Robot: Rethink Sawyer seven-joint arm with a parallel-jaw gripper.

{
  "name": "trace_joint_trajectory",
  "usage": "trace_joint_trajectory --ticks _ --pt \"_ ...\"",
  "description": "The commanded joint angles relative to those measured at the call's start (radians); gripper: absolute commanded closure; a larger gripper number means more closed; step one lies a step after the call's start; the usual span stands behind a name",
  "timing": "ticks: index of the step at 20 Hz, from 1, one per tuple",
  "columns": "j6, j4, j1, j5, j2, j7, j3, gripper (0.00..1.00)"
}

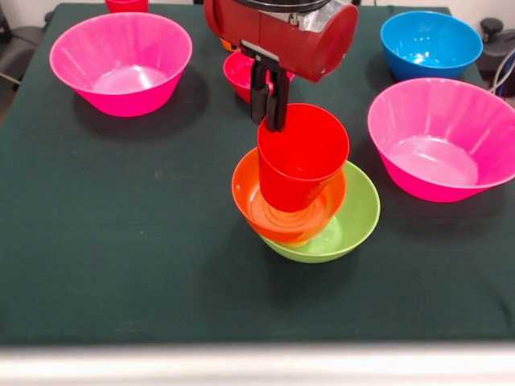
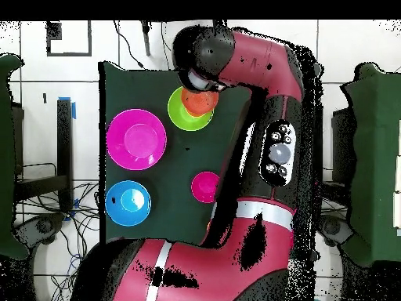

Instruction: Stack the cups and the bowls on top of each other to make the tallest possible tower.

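Observation:
A red cup [image 1: 302, 157] hangs above the orange bowl [image 1: 251, 197]. That bowl rests on the lime-green bowl [image 1: 354, 221], and together they form the tower at the table's middle. My gripper [image 1: 269, 121] comes down from above with its black fingers [image 1: 258, 100] close together on the cup's far rim, shut on it. In the overhead view the gripper [image 2: 258, 86] hides the cup; the green bowl [image 2: 182, 111] and much of the orange bowl [image 2: 200, 103] show.
Two large pink bowls [image 1: 121, 60] [image 1: 442, 137] flank the tower, and a blue bowl [image 1: 430, 42] sits at the far right. A small crimson bowl [image 1: 239, 76] lies just behind the gripper. A red vessel [image 1: 126, 4] shows at the top edge. Green cloth [image 1: 121, 241] covers the table.

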Motion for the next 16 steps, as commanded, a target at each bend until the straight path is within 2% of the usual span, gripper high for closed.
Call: trace_joint_trajectory --ticks 1,16 --pt "-0.047 0.133 0.029 -0.055 0.039 0.004 0.056 1.00" --pt "-0.067 0.146 0.027 -0.060 0.045 0.000 0.062 1.00"
